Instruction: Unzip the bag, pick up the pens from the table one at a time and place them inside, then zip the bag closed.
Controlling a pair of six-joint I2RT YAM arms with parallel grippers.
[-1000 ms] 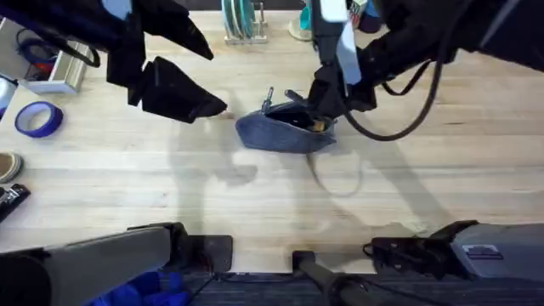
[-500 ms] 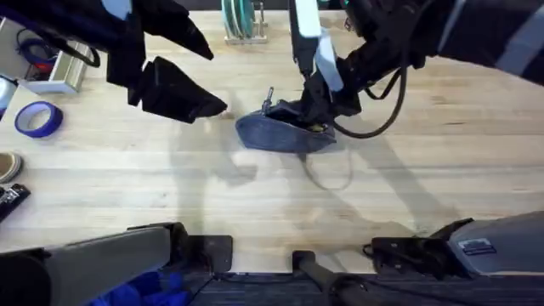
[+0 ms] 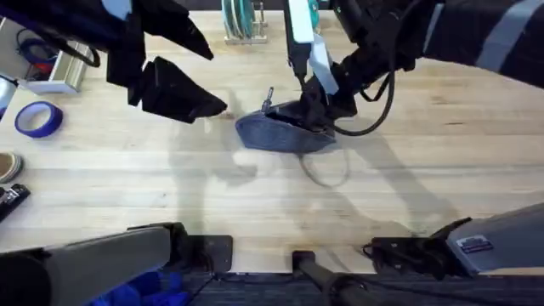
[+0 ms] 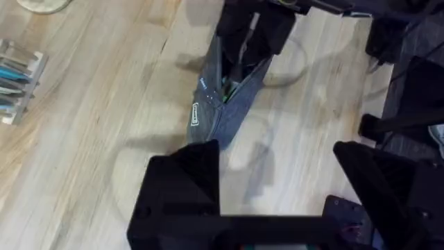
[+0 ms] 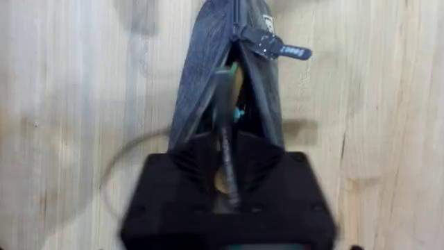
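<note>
Roll of blue tape (image 3: 38, 119): far left of the bag, flat on the surface (image 3: 170, 183), near the edge. White box with a dark cable (image 3: 53, 68): far left of the bag and farther back than the tape. Left claw (image 3: 191, 102): left of the bag and well apart from it, raised over the surface; in the left wrist view its two black fingers (image 4: 182, 187) stand wide apart with nothing between them, bare wood showing in the gap. Rack of upright discs (image 3: 242, 21): behind the bag, at the back edge of the surface. Bag (image 3: 280, 132): grey-blue fabric pouch, lying on the light wood surface near its middle, long side running left to right in the overhead view; zipper open along the top, mouth gaping, dark interior visible with a small green or teal item inside that cannot be identified; zipper pull (image 5: 274, 47) lies turned out to one side at the end of the bag away from the right claw. Pen (image 5: 225, 139): slim, grey, seen in the right wrist view running from between the fingers into the mouth of the bag, tip inside the opening. Right claw (image 3: 316, 100): at the right end of the bag, directly over its open mouth, fingers closed around the pen; a black cable (image 3: 374, 119) loops off the arm, right of the bag.
</note>
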